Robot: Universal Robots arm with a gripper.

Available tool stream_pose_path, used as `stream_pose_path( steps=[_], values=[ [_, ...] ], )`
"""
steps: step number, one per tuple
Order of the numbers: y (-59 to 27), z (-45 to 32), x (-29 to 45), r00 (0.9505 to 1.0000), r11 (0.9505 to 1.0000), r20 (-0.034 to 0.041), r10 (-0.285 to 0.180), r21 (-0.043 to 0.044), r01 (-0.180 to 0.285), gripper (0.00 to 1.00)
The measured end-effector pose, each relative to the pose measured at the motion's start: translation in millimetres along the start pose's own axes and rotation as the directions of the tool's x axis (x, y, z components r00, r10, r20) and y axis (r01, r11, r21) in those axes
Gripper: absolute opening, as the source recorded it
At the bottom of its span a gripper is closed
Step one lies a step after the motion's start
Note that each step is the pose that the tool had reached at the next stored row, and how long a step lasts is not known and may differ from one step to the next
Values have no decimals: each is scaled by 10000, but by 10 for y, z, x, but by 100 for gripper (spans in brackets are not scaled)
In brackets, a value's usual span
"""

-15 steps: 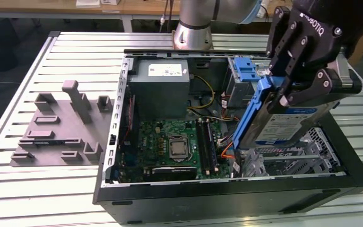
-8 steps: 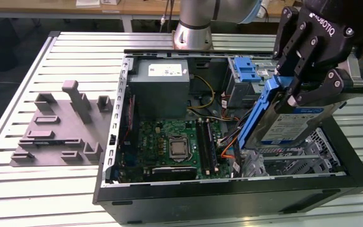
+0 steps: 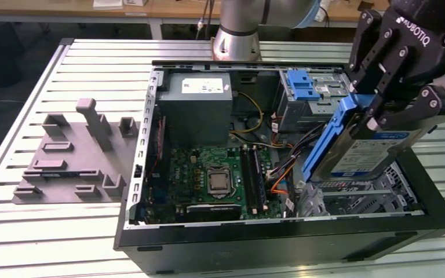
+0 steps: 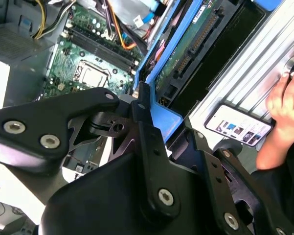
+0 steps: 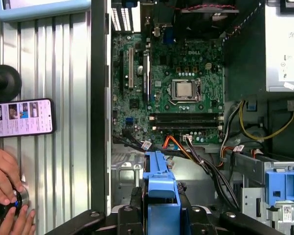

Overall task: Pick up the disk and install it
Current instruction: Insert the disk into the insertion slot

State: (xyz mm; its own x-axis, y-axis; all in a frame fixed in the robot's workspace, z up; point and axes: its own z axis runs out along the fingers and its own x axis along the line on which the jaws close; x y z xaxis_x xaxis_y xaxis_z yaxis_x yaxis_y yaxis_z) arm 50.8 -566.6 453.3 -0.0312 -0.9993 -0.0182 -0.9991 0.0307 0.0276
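The disk (image 3: 365,155), a silver drive with a white-and-blue label in a blue bracket (image 3: 324,145), hangs steeply tilted over the open computer case's side at the exterior view's right. My gripper (image 3: 375,116) is shut on its upper end, black fingers (image 3: 419,107) clamped on either side. Below the disk lies a perforated metal bay (image 3: 369,197). In the second wrist view the disk's green circuit underside (image 4: 186,46) and blue bracket (image 4: 162,116) run out from between the fingers (image 4: 142,105). In the first wrist view the bracket (image 5: 159,188) points toward the motherboard.
The open case (image 3: 284,234) holds a motherboard (image 3: 215,174), a grey power-supply box (image 3: 199,104), loose cables (image 3: 280,174) and a blue latch on a silver cage (image 3: 303,87). A grey fixture (image 3: 76,156) lies at the exterior view's left. A phone (image 5: 22,117) and a person's hand (image 5: 5,171) are beside the case.
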Motion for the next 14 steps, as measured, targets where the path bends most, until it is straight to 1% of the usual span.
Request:
stream_pose_path(
  steps=[3, 10, 14],
  values=[
    [-55, 10, -2, 10000, 10000, -1, 0, 0, 0, 36],
    [-118, 31, 2, 10000, 10000, -1, 0, 0, 0, 36],
    [-177, 42, 1, 10000, 10000, -1, 0, 0, 0, 36]
  ],
)
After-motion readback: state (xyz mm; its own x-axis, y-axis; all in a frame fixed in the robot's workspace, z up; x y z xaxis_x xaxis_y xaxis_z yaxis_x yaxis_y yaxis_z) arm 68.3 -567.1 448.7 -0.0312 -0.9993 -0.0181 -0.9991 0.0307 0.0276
